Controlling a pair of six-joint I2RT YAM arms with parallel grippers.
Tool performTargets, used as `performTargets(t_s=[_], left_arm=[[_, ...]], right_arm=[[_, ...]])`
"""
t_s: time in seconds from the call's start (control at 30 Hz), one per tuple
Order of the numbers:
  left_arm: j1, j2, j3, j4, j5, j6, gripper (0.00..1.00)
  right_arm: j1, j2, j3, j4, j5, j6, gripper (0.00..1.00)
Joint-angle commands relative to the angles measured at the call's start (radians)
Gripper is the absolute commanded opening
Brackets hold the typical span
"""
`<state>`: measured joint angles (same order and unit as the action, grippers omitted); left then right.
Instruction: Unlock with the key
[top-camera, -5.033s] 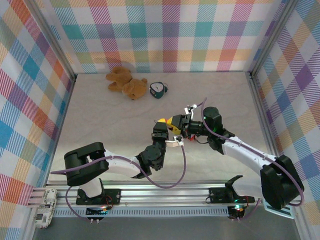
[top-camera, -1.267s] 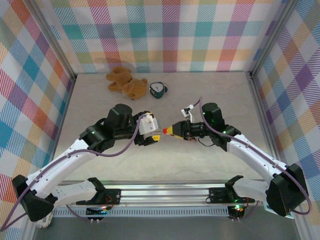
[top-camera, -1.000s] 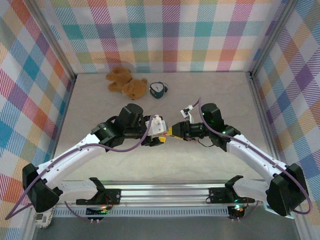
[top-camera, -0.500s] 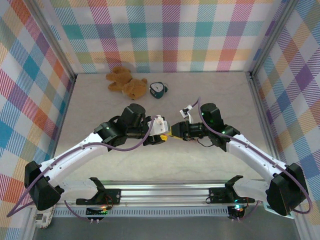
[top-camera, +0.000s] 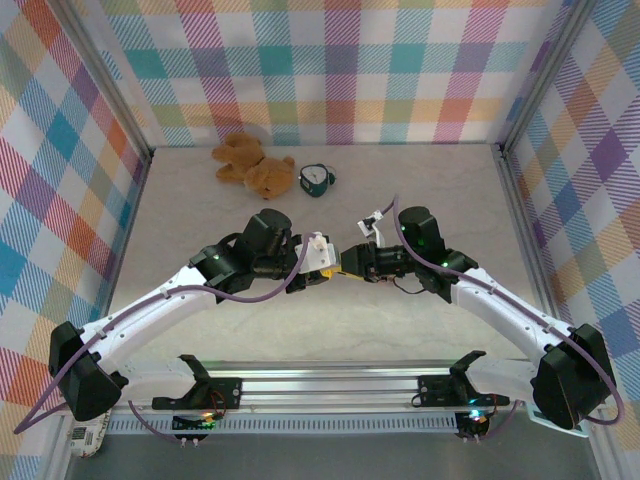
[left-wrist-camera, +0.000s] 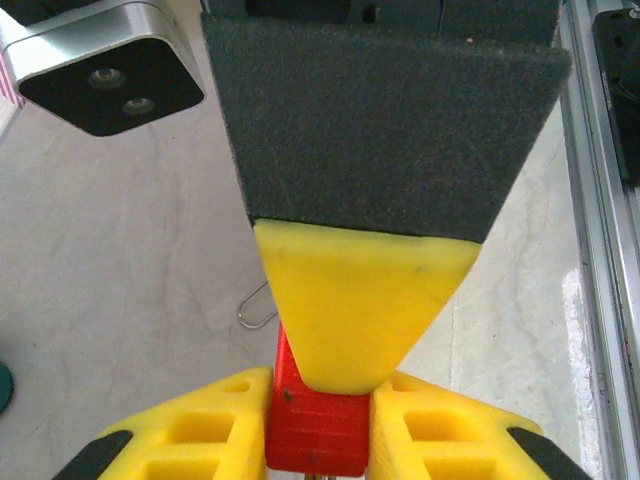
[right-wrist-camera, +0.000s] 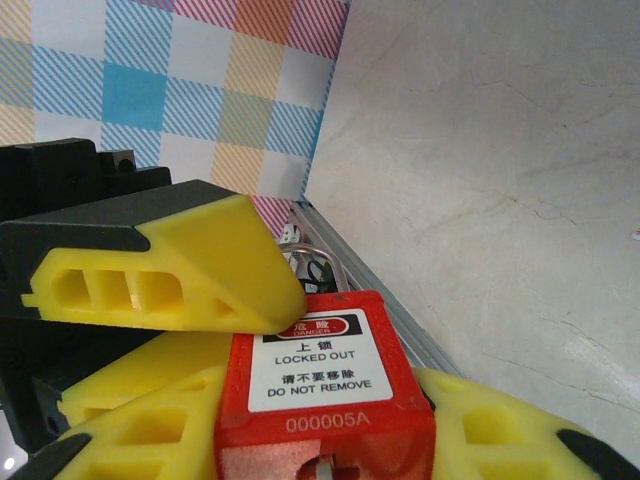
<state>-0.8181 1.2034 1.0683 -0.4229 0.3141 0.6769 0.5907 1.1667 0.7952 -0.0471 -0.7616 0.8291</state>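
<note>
Your right gripper (right-wrist-camera: 325, 400) is clenched on the red padlock (right-wrist-camera: 325, 350) at table centre, label up. Your left gripper (left-wrist-camera: 318, 400) reaches in from 9 o'clock, its fingers (left-wrist-camera: 200, 425) flush on the padlock's sides with no gap showing. You cannot confirm the key: a silvery sliver (right-wrist-camera: 322, 468) in the padlock's near end is too small to tell. The rail (top-camera: 330, 385) bounds 6 o'clock. Bare table (top-camera: 440, 200) lies open at 3 and 9. The teddy bear (top-camera: 250, 165) and alarm clock (top-camera: 316, 179) sit at 11 and 12, near the far wall (top-camera: 330, 70).
</note>
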Motion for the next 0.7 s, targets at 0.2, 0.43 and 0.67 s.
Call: performTargets(t_s=[0.2,0.43,0.67], left_arm=[[-0.016,0.004,-0.014,-0.051,0.026,0.0,0.14],[-0.018,-0.001,-0.011,-0.075,0.007,0.007,0.03],[-0.019,-0.036,-0.042,-0.013,-0.071,0.018,0.0]], right_arm=[[0.01,-0.002,0.061,0.026,0.006,-0.013,0.19],[0.011,-0.007,0.069,0.024,0.013,-0.009,0.22],[0.011,-0.033,0.099,-0.068,0.112,0.007,0.59]])
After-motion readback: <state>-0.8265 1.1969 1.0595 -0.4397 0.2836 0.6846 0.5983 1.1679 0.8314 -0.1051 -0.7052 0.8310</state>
